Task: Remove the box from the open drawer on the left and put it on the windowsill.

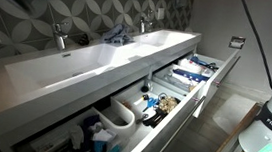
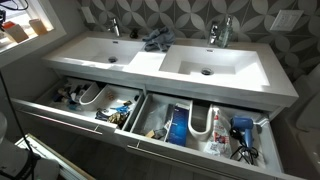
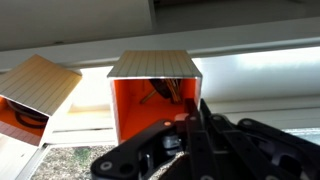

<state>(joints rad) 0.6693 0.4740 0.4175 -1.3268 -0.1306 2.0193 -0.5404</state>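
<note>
In the wrist view the box [image 3: 140, 105] is a small carton with a bright orange inside and a whitish top flap. It stands upright against the pale windowsill [image 3: 260, 75]. My gripper [image 3: 197, 128] is right at the box's right wall, and its dark fingers are closed together on that wall's edge. The long grey-fronted drawer [image 2: 70, 122] with a white tub and dark clutter stands open in both exterior views [image 1: 155, 138]. The gripper does not show in the first exterior view, and shows only at the far left edge of the second.
A second whitish-and-orange carton [image 3: 35, 92] lies tilted just left of the box. The other open drawer [image 2: 185, 128] holds blue-and-white packets. A long white double basin [image 2: 170, 60] runs above the drawers. The robot's white base [image 1: 271, 129] stands at the right.
</note>
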